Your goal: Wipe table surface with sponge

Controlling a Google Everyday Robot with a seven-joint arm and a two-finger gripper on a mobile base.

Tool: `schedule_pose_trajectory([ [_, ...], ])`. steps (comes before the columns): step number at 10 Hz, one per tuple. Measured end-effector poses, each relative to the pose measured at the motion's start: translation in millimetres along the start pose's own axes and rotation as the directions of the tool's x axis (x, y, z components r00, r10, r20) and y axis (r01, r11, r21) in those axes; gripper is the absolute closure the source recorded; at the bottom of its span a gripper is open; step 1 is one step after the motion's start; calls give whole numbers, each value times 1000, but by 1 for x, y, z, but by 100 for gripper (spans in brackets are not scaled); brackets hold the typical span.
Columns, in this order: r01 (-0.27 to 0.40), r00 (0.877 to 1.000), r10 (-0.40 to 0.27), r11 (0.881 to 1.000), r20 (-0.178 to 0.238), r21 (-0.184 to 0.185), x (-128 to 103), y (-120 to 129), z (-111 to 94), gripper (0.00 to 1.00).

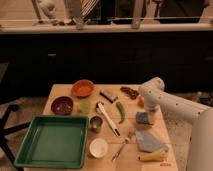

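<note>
Wooden table surface [131, 159] carries a green tray [51, 141] at eight o'clock, a metal cup [96, 123] mid-table, and the blue sponge [143, 118] at three o'clock. Directly above the sponge hangs the gripper [146, 111]; its grip cannot be told.

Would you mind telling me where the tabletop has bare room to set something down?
Bare table surface shows left of the orange bowl, and at the front between the white cup and cloth. The middle is crowded, and the gripper is over the sponge.
</note>
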Motion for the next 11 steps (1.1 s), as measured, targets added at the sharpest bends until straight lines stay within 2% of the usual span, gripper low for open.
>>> schedule_pose_trajectory([
  [2, -14, 1000, 14, 1000, 3, 17, 1, -4, -2, 100],
  [4, 7, 1000, -7, 999, 18, 33, -8, 0, -8, 100],
  [8, 110, 994, -110, 994, 12, -6, -30, 18, -2, 100],
  [9, 117, 993, -117, 993, 1, -26, -32, 20, 1, 100],
  [11, 117, 993, -117, 993, 4, -23, -34, 20, -1, 100],
])
